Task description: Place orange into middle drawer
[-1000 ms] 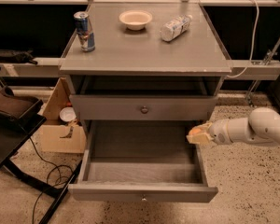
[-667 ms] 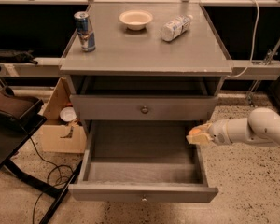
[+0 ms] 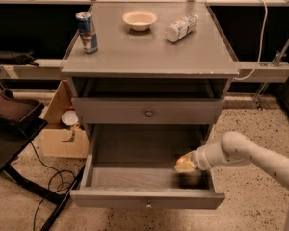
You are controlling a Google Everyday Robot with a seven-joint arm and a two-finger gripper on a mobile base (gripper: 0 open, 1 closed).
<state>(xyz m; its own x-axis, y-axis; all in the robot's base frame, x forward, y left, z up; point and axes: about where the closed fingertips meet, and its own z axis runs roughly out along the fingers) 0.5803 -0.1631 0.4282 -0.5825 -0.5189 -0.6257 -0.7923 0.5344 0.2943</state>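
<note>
Speckled stone floor, grey cabinet in mid-view. On the tabletop [image 3: 149, 54]: drink can [image 3: 87, 32], white bowl [image 3: 140, 19], plastic bottle [image 3: 180, 27] lying on its side, all well apart from the work. Below, upper drawer [image 3: 148, 110] partly open, dark inside showing above front panel and knob. Middle drawer [image 3: 130, 176] pulled out toward the camera, floor bare on the left.

Change against one second back: gripper [image 3: 187, 163] then at the drawer's right wall and higher; now lower and further left, inside the drawer's outline, over the right part of the floor. Arm reaching in from the right, across the side wall.

Gripper closed around the orange [image 3: 183, 165], seen as a pale orange-yellow blob at the tip. Dark shadow on the drawer floor just beneath, so judged held just above the floor rather than resting on it; contact not certain.

Meaning for the task: carry phase judged nearly over. Left to do: release, then withdrawal clear of the side wall.

Orientation: orange round, no long axis, no pointing direction to log; stem end not discernible. Drawer's long axis left to right across the view. Possible roll after release, likely contained by the low walls.
</note>
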